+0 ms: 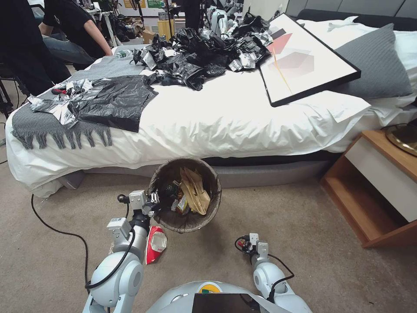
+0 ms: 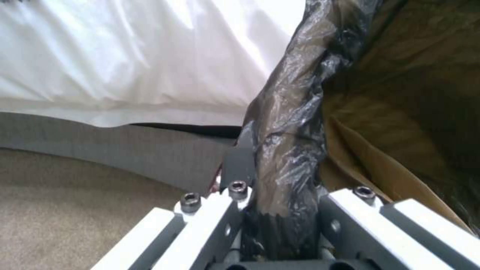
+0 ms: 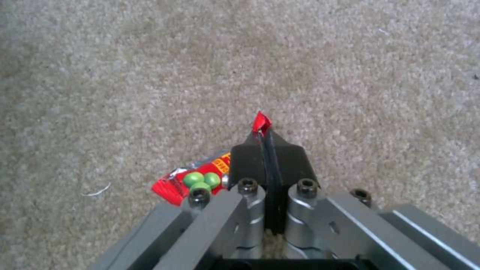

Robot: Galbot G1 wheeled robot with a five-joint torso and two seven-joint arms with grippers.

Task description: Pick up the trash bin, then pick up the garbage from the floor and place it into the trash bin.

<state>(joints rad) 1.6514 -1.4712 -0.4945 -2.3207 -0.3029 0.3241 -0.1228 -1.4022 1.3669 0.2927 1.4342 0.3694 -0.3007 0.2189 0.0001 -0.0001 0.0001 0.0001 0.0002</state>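
Head view: beige carpet [image 1: 304, 226] beside white bed [image 1: 226, 117]; left end effector [image 1: 153, 204] clamped on trash bin [image 1: 186, 226] rim.

1. On the red snack wrapper [image 3: 192, 182] held in the right pincer [image 3: 263, 129] there is yellow lettering beside three green balls, but it is too blurred to read
2. The red and white wrapper [image 1: 156, 244] on the floor carries no print that I can read
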